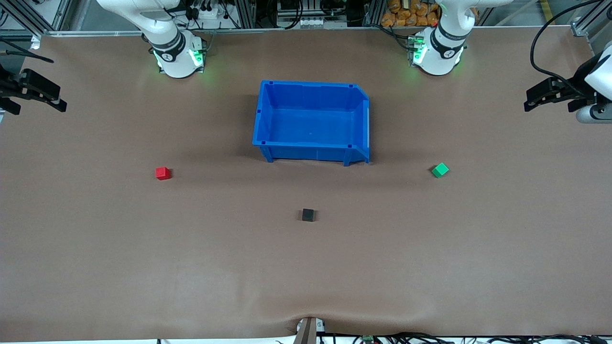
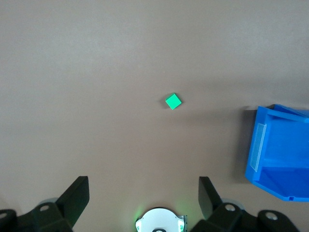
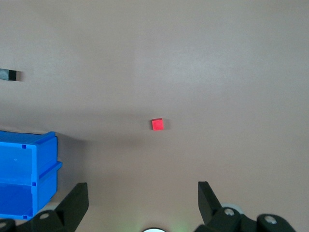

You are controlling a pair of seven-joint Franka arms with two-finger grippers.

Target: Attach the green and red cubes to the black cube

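The red cube (image 1: pixel 163 173) lies on the brown table toward the right arm's end. The green cube (image 1: pixel 440 170) lies toward the left arm's end. The black cube (image 1: pixel 308 215) lies between them, nearer the front camera than the blue bin. My left gripper (image 1: pixel 547 102) hangs open and empty high over the left arm's end; its wrist view shows the green cube (image 2: pixel 173 101) below the open gripper (image 2: pixel 144 193). My right gripper (image 1: pixel 40 107) hangs open and empty high over the right arm's end; its wrist view shows the red cube (image 3: pixel 157 124), the black cube (image 3: pixel 9 75) and the open gripper (image 3: pixel 143 195).
An empty blue bin (image 1: pixel 311 153) stands mid-table, between the arm bases and the black cube; it also shows in the left wrist view (image 2: pixel 270 164) and the right wrist view (image 3: pixel 24 193). A clamp (image 1: pixel 308 329) pinches the table cover at the front edge.
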